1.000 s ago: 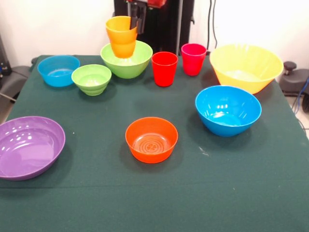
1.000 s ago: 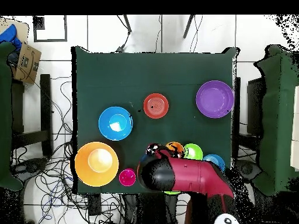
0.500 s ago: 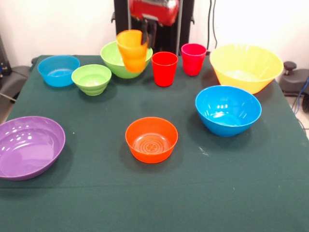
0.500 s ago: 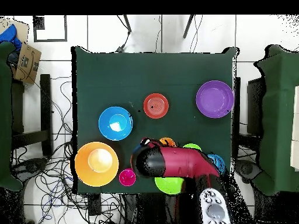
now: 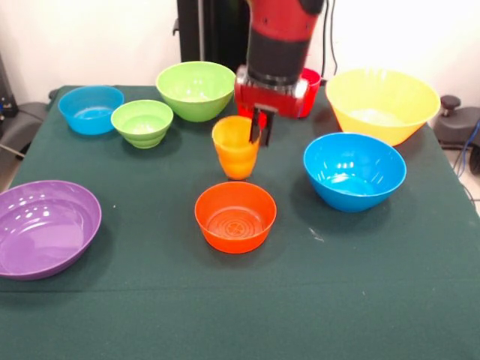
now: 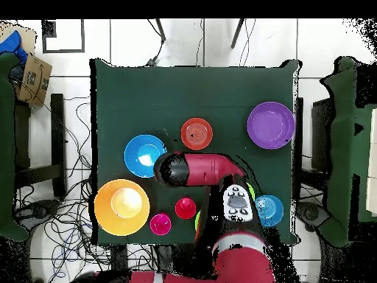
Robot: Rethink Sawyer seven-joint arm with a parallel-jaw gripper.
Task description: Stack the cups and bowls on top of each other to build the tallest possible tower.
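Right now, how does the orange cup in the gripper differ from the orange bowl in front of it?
The orange cup is tall, narrow and yellow-orange; the orange bowl is wide, low and deeper orange. The cup hangs in the gripper, which pinches its rim; the bowl sits free on the table. Both are upright, glossy plastic.

A robotics lab or test room, not a home. A table (image 6: 147, 88) draped in dark green cloth stands on a pale tiled floor (image 6: 132, 44), with loose black cables (image 6: 70, 147) trailing across the tiles on several sides. A red and black robot arm (image 5: 281, 37) reaches over the table in front of a plain white wall (image 5: 90, 37), and a cardboard box (image 6: 33, 79) sits off to one side.
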